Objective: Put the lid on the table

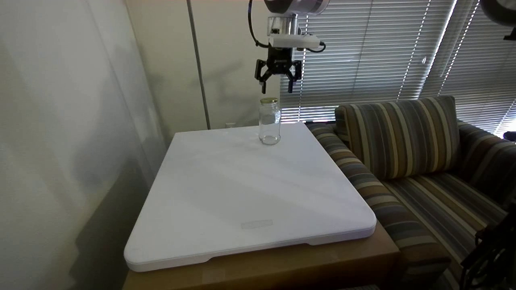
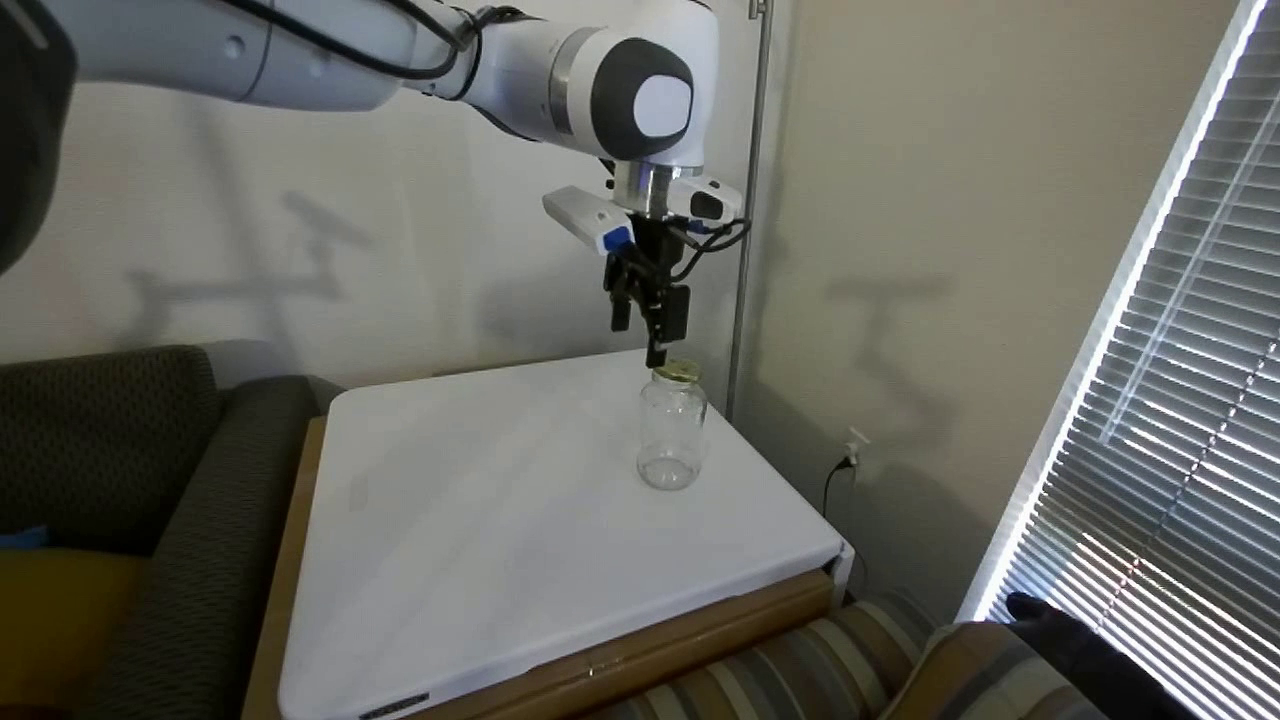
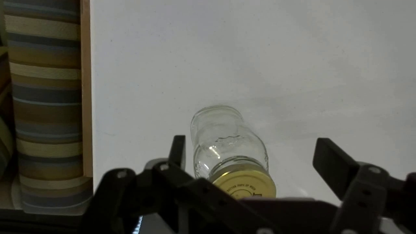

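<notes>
"Wall (image 1: pixel 60 121) on the left first?"

"Yes: in an exterior view I have it pale, running from the near side back. Next, a grey pole (image 1: pixel 198 62) runs down along the far wall (image 1: pixel 231 48)."

"And then the table (image 1: pixel 225 173)?"

"Broad and white on top, its near corners rounded, set over a brown base (image 1: pixel 282 264)."

"Where is the lid (image 1: pixel 269 100)?"

"On the mouth of a jar (image 1: pixel 269 127), round and gold. The jar is clear glass and stands upright on the far part of the table, right of its middle. From my wrist I make out some printing on the lid."

"And your claw (image 1: pixel 277 88)?"

"It hangs just above the lid in both exterior views, my two dark fingers (image 1: pixel 264 88) spread well apart. In an exterior view I can see a gap between the fingers and the lid. In the wrist view the lid shows between those fingers, partly hidden by the claw's own dark body."

"What comes to the right of it?"

"Pale blinds (image 1: pixel 354 52), on the far side, with light showing through them. Then a striped sofa (image 1: pixel 435 205), just beside the table, and on it a striped cushion (image 1: pixel 399 137), slightly tilted."
</notes>
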Motion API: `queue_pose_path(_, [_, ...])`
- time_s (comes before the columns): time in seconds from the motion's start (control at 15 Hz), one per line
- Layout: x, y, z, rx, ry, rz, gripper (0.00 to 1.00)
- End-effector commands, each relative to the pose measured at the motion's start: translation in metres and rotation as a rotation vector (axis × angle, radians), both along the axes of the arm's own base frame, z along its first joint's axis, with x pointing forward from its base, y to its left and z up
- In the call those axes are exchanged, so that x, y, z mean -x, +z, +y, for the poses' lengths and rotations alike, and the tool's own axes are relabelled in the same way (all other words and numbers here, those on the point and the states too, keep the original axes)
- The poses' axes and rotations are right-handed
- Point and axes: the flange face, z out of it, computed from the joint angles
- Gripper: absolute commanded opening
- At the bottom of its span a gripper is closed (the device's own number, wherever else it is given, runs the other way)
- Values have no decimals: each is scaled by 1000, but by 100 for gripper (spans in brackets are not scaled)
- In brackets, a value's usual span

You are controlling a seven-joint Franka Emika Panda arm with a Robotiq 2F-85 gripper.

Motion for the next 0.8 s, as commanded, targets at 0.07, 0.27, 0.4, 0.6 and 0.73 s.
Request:
queue_pose_path(0.07, [-4, -11, -7, 5, -12, -37, 100])
queue_pose_path(0.27, [-6, -14, -10, 7, -21, -55, 100])
queue_pose_path(0.4, [-7, -15, -12, 2, -26, -60, 100])
queue_pose_path(0.6, [-7, -12, -13, 7, -26, -66, 100])
queue_pose_path(0.73, [-7, -14, -14, 2, -31, -65, 100])
